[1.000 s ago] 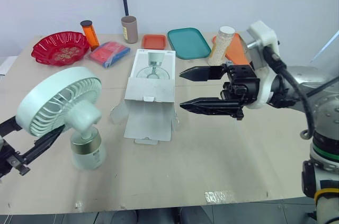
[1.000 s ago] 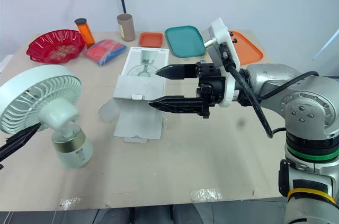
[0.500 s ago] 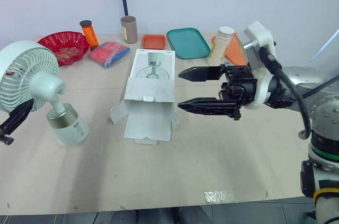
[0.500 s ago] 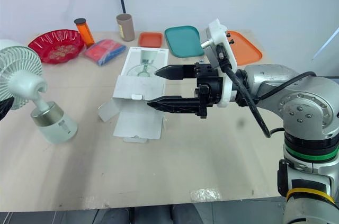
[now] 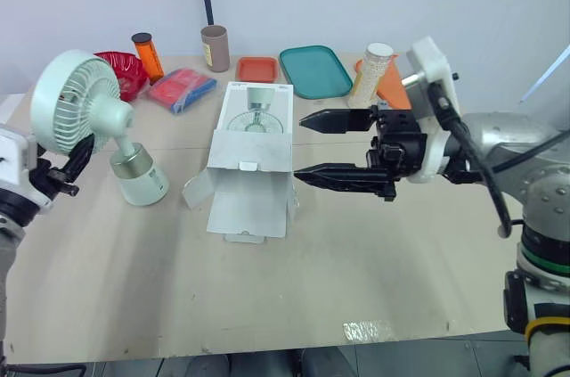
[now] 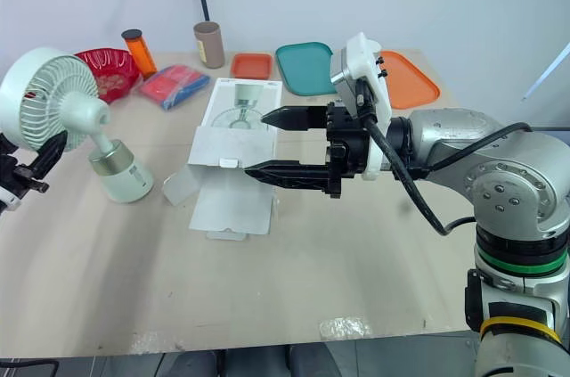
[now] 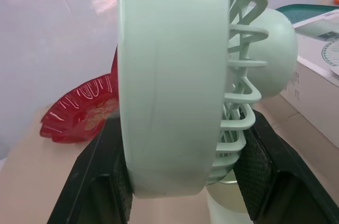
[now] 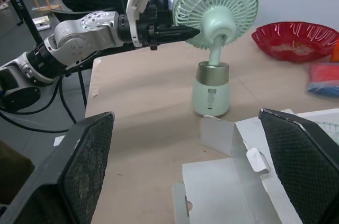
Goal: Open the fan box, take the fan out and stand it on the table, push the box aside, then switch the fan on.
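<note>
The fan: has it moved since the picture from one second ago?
Yes. Against the unmoved fan box, the fan, clamped in the left gripper, has gone away from the robot, toward the red bowl at the back.

The fan (image 6: 49, 101) is out of the box (image 6: 233, 150), held at the left.
Left fingers (image 6: 46, 156) clamp the tilted fan's head, base at the worktop (image 6: 312, 270); right fingers (image 6: 294, 172), spread wide, hover over the open box.
</note>
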